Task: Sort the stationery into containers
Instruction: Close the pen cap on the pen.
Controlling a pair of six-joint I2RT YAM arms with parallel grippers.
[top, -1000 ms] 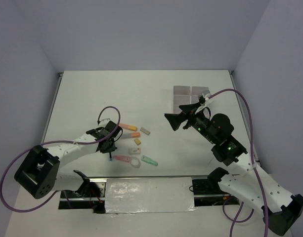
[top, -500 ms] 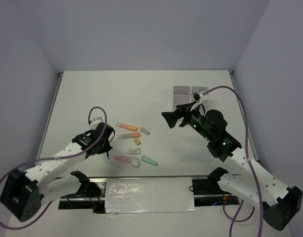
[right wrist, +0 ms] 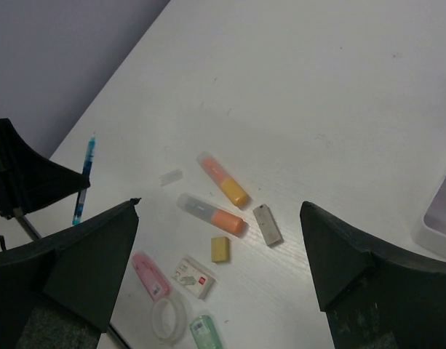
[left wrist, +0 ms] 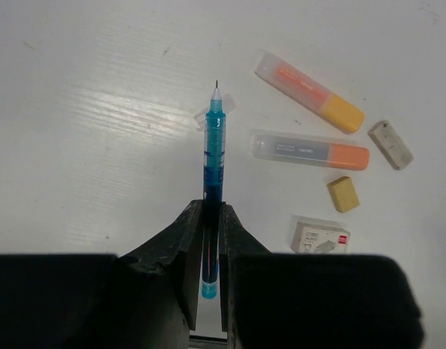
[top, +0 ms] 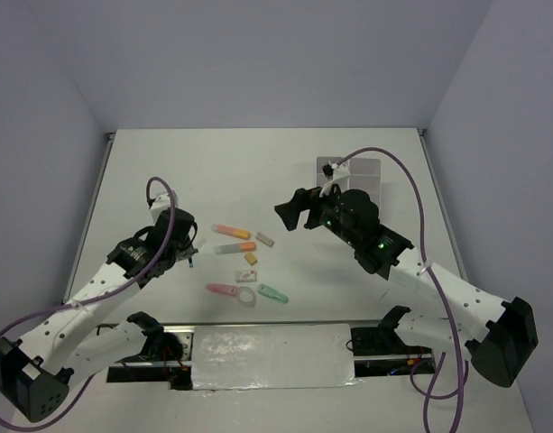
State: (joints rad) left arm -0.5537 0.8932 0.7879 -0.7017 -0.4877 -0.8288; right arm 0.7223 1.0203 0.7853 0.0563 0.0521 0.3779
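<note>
The left pincer point(left wrist: 212, 222) is closed tight on a slim blue pen point(left wrist: 214, 153). Its flat black fingers point(left wrist: 186, 247) press on the translucent barrel near the back end, and the fine metal tip points away from the wrist. Pincer and pen are over the left part of the table point(top: 258, 162), a white top with a faint wood grain and a dull sheen. The right pincer point(top: 291, 207) is spread wide and holds nothing, a little right of the table's middle.

The loose stationery lies clustered around the middle of the table, toward the near edge. Two stubby highlighters with frosted, rounded bodies lie almost parallel and near each other: a yellow-ended highlighter point(left wrist: 310, 92) and an orange-ended highlighter point(left wrist: 311, 150). Just beside the orange end is a speckled grey-white eraser point(left wrist: 391, 145), a small oblong. Next comes a blocky yellow eraser point(left wrist: 343, 194), then a sleeved eraser point(left wrist: 321, 238) in a white wrapper with a red mark. Closest to the near edge are a glossy pink piece point(right wrist: 151, 275), a clear ring point(right wrist: 169, 318) just beside it, and a pale green piece point(right wrist: 206, 333). A tiny clear cap point(right wrist: 171, 177) lies on its own between the pen and the highlighters.

The white plastic container point(top: 371, 171), a block of square compartments, sits toward the far right corner. The right arm partly hides it.
</note>
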